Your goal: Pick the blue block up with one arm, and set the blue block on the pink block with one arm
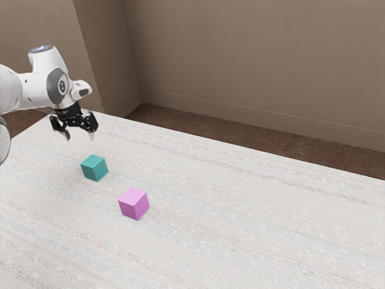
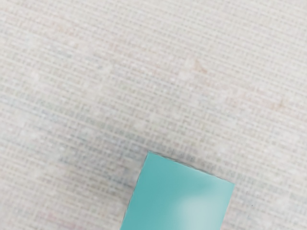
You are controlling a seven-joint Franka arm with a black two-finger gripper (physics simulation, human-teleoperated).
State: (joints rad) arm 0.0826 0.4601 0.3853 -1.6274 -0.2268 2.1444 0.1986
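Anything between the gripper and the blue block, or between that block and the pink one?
Nothing visible. The open gripper hangs over bare table just short of the blue block; only bare table lies between that block and the pink block.

Saw the white arm entering from the exterior view's left, above the far corner of the pale, wood-grained bench. Found the black gripper pointed down, fingers spread apart, hanging in the air over that corner. Noted the blue block, teal in shade, resting on the bench near the gripper but lower and toward the near edge. Spotted the pink block close beside it, apart, farther from that corner. Made out beige walls and brown floor beyond the far edge.
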